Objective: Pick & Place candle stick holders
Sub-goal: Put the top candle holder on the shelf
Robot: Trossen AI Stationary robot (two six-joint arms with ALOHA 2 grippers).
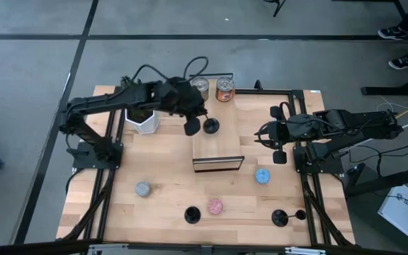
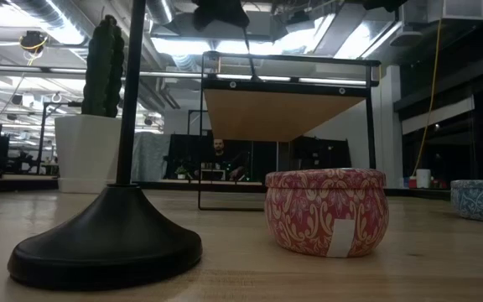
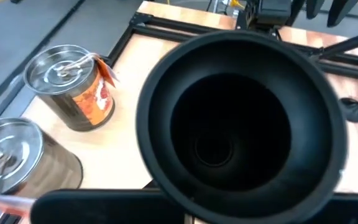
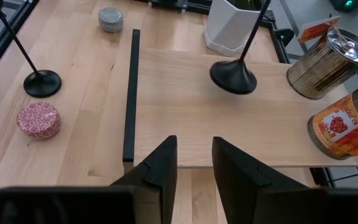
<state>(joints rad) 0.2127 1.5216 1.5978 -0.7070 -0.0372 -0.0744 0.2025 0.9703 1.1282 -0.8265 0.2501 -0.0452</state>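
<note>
1. The left gripper (image 1: 191,122) is hovering over the raised wooden platform (image 1: 217,142) at the table's far side, carrying a candle stick holder (image 1: 210,126); in the right wrist view its base (image 4: 233,76) is tilting just above the board, seemingly not yet flat. The fingers are standing nearly shut — the holder's cup (image 3: 241,121) is filling the left wrist view.
2. Step in hand, as judged: placing this holder on the platform. Doing it well is calling for bringing the stem upright, lowering until the base is seating flat, and only then letting go — clear of the two tins (image 1: 212,88) just behind.
3. The right gripper (image 1: 275,134) is waiting near the table's right edge, fingers parted a little and carrying nothing.
4. Two more holders are standing near the front edge: one (image 1: 192,214) beside the pink tin (image 1: 215,206), one (image 1: 280,217) towards the right.
</note>
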